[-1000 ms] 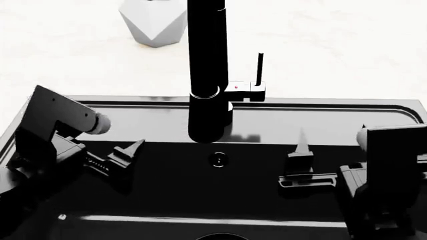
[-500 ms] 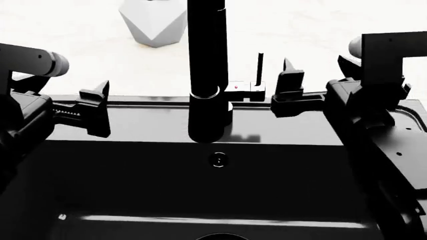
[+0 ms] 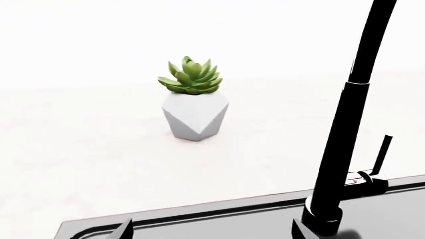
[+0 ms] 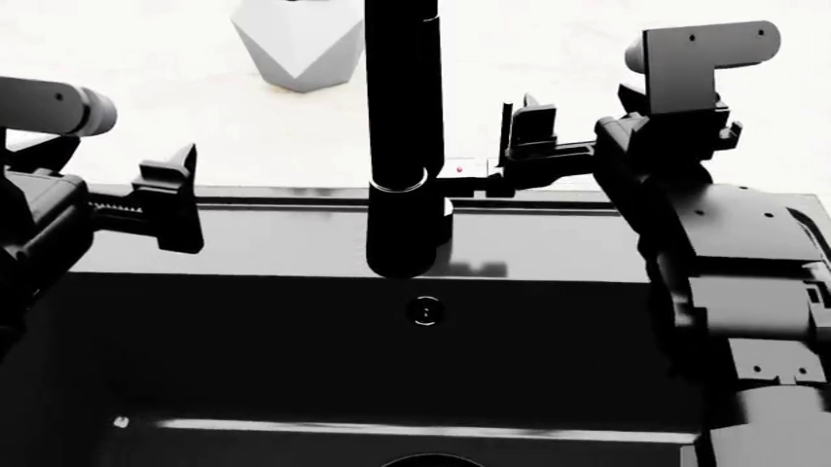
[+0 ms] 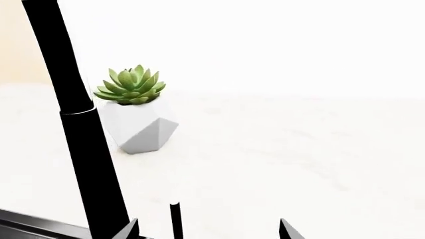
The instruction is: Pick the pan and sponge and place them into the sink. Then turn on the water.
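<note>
Here we are seeing neither pan nor sponge in the dark sink [image 4: 260, 243]; left gripper [image 4: 169, 199] and right gripper [image 4: 526, 131] are both gaping empty over the sink.

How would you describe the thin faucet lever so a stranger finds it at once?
Start at the large glossy black sink and its thick black faucet spout. Beside the spout's base stands a thin upright black lever on a small block with a red dot, far slimmer than the spout.

faucet spout [image 4: 403, 136] top cut off; sink [image 4: 260, 321] floor lost in black, contents unreadable.
</note>
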